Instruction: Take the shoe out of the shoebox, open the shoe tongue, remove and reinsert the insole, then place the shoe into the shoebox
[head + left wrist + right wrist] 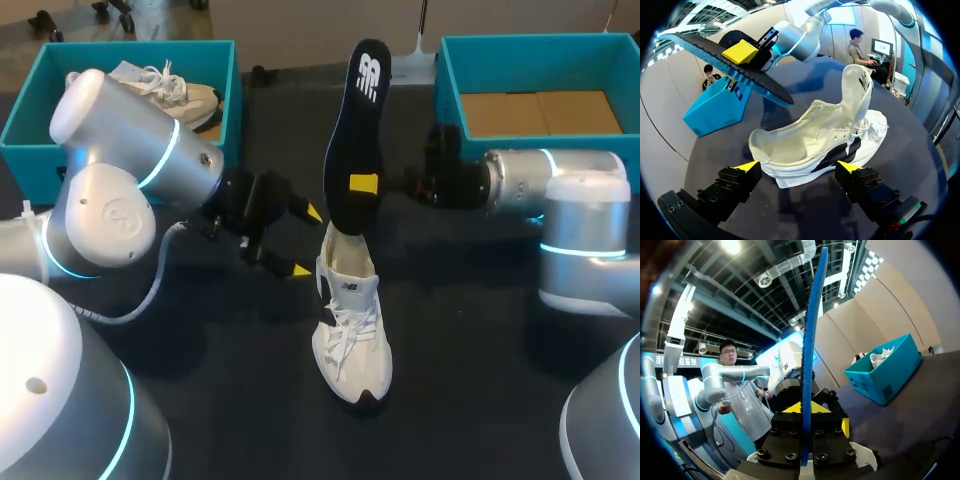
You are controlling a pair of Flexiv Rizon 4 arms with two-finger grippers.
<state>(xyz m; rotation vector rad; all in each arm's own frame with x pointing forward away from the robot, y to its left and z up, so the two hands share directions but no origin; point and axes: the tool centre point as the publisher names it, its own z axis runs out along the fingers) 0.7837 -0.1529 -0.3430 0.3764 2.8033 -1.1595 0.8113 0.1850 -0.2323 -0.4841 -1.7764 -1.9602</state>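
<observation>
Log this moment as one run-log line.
stage: insole out | right claw: shut on insole, held above shoe | left claw: open, near shoe heel | shoe: on table, tongue up

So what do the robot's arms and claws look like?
The left arm and right arm are rounded silver-grey segments with glowing cyan rings. The left claw and right claw are black, blocky, yellow-tipped. A pale cable trails from the left arm.

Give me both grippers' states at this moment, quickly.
Left gripper: open, holding nothing, facing the white sneaker.
Right gripper: shut on the black insole, held up over the sneaker.
</observation>
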